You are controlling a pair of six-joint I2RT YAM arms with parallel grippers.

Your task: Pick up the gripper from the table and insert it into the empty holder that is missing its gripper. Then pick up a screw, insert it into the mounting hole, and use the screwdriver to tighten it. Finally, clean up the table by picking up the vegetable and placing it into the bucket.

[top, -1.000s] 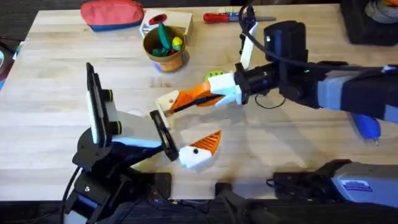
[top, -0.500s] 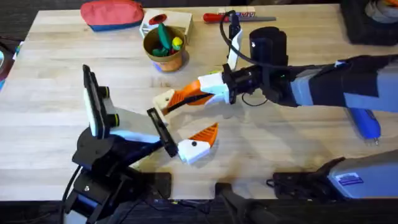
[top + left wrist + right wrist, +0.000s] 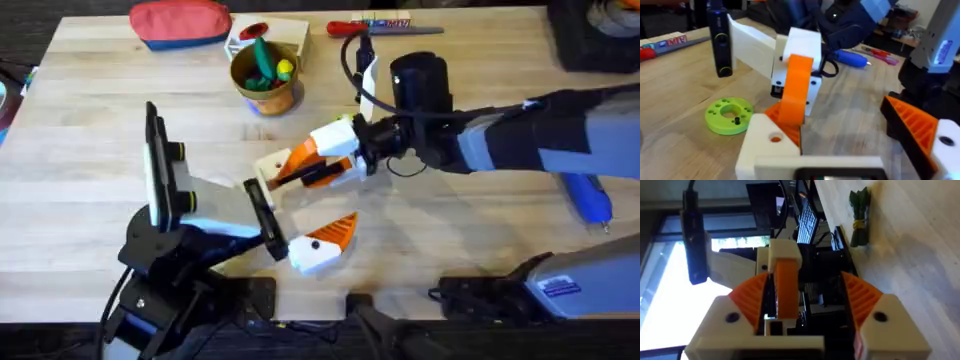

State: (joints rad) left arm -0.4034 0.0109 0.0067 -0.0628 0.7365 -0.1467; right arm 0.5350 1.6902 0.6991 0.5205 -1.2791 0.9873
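Observation:
My left gripper (image 3: 292,207) stands open. One of its fingers carries an orange pad (image 3: 335,230); the other is the white holder (image 3: 267,168) with the orange ribbed gripper in it. The orange ribbed gripper (image 3: 794,90) stands upright in the holder (image 3: 765,145). My right gripper (image 3: 312,165) reaches in from the right and is open around that gripper (image 3: 786,287), which lies close to one pad with a gap to the other. The blue screwdriver (image 3: 590,200) lies at the right edge. The dark green vegetable (image 3: 858,210) lies on the wood. The copper bucket (image 3: 265,75) stands at the back.
A green ring disc (image 3: 730,114) lies beside the holder. A red-handled screwdriver (image 3: 350,28), a white box (image 3: 285,35) and a red pouch (image 3: 180,20) line the back edge. The left part of the table (image 3: 70,150) is bare wood.
My right gripper moved left and brought the orange gripper into the holder; its fingers now stand apart. The left arm shifted only slightly.

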